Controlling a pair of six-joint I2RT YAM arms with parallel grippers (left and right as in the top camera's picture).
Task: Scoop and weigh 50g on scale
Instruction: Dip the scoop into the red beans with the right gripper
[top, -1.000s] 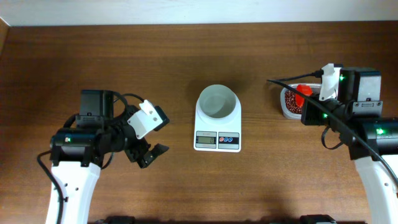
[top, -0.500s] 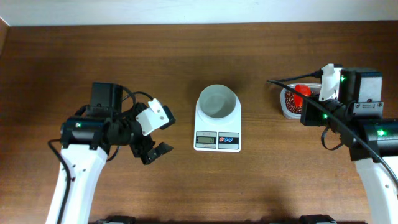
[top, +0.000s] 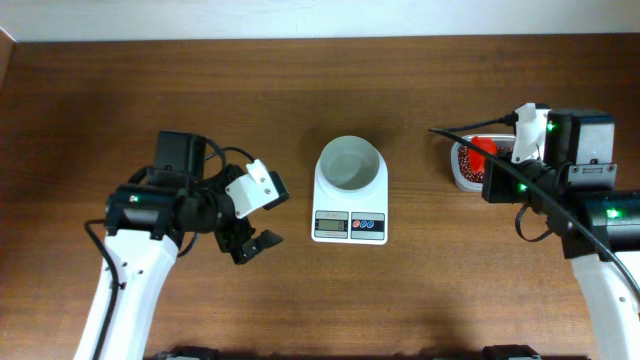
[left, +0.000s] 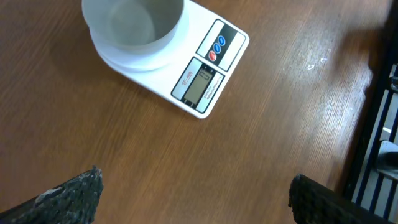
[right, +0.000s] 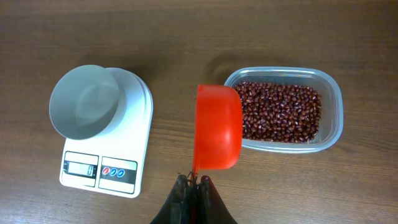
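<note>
The white scale (top: 349, 204) stands mid-table with its round bowl (top: 350, 163) empty; the left wrist view shows the scale (left: 186, 68) ahead. Dark red-brown beans (right: 280, 112) fill a clear tub (right: 333, 118) right of the scale (right: 106, 149). My right gripper (right: 194, 180) is shut on the handle of an orange-red scoop (right: 217, 127), which hangs over the tub's left edge. The scoop's inside is hidden. My left gripper (top: 268, 215) is open and holds nothing, a short way left of the scale; its fingertips (left: 87, 186) frame bare wood.
The tub (top: 462, 183) sits at the right under the right arm. A black cable (top: 470, 130) arcs over it. The table's back edge meets a pale wall. A dark frame (left: 373, 124) shows at the right of the left wrist view.
My left arm has moved right, closer to the scale, still open. The right arm has barely moved, but the scoop has tilted and shifted slightly left.
</note>
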